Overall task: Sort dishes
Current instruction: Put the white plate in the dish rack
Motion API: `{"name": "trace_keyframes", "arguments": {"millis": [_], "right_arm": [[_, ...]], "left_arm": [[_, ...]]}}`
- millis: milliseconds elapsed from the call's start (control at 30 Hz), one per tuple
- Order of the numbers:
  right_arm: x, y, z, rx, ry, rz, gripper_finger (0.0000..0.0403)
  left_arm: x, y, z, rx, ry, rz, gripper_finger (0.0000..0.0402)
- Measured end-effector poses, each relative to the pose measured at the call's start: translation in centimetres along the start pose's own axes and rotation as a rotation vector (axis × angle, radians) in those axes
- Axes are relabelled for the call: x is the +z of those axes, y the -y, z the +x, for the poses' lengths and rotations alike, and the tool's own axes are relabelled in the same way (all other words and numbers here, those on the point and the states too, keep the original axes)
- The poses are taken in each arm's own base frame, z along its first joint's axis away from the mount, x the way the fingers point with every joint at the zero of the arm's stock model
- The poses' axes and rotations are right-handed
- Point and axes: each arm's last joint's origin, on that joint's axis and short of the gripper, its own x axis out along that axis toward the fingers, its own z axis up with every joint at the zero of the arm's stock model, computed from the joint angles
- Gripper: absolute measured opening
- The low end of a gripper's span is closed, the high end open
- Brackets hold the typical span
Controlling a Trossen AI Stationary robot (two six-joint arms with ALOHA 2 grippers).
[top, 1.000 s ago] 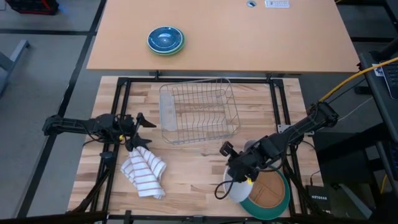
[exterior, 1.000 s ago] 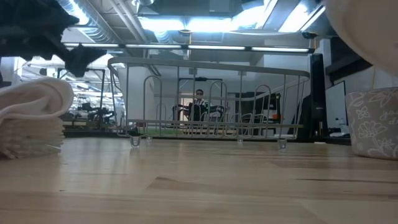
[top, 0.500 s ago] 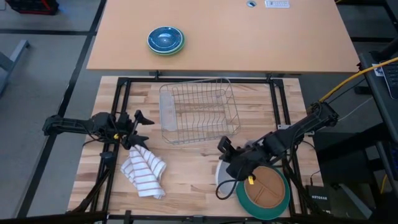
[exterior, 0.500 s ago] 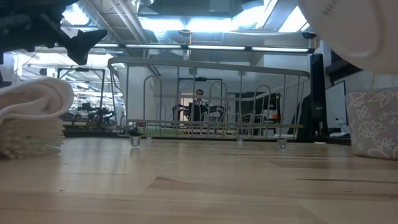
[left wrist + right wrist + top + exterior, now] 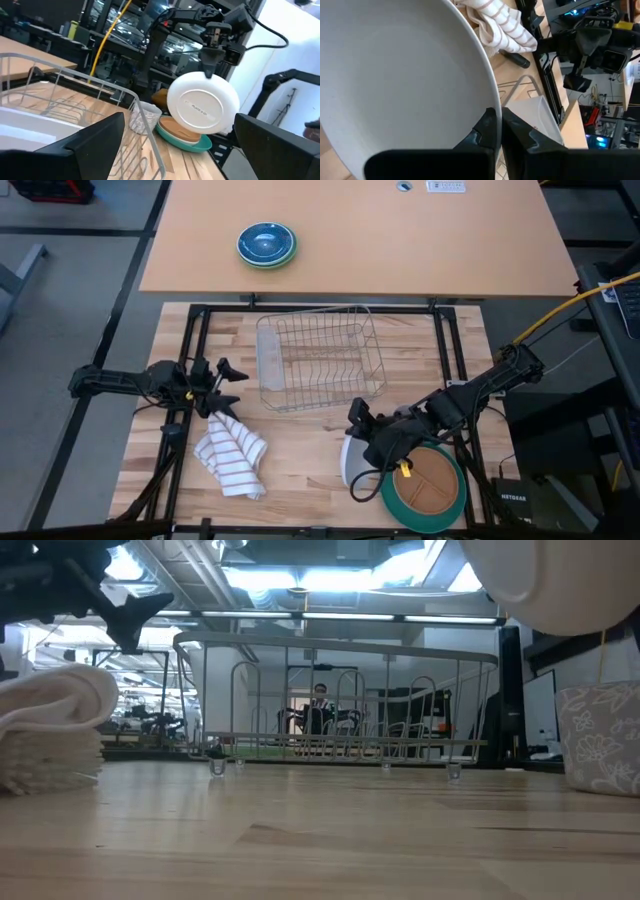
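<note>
The white plate (image 5: 352, 459) hangs in the air above the near right part of the tabletop (image 5: 300, 440), pinched at its rim by the right gripper (image 5: 368, 442). In the right wrist view the two dark fingers (image 5: 490, 131) press together on the plate's edge, one on each face. The plate is held on edge, nearly upright, so from above it shows only as a thin white sliver.

Just to its right, at the near right corner, the tan plate (image 5: 432, 485) rests on the larger green plate (image 5: 455, 510), both lying flat.

The wire dish rack (image 5: 318, 356) stands farther back and a little left of the held plate, near the middle of the tabletop. The right arm is clearly the closer one to the plate. Judging by this, the coming move carries the plate away and leftward, with its upright edge needing to line up with the rack's slots.

The left gripper (image 5: 222, 387) waits at the left side, just beside the rack, its fingers spread and empty. A striped towel (image 5: 232, 454) lies crumpled near it.

The left wrist view shows the plate's round underside (image 5: 203, 104) face on, which the overhead view hides. The low view shows only its curved bottom edge (image 5: 545, 585) high above the wood, confirming it is lifted clear.
</note>
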Motion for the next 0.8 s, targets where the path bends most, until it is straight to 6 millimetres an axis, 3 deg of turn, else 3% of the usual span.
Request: {"name": "trace_keyframes", "arguments": {"millis": [467,800], "right_arm": [[0.03,0.03,0.00,-0.003,0.003,0.004,0.0016],[0.46,0.57,-0.03,-0.073,0.027,-0.034,0.0016]], "left_arm": [[0.33,-0.77,-0.12,0.270,0.115,-0.022,0.0368],[0.63,-0.69,-0.14,0.270,0.156,-0.062,0.0368]]}}
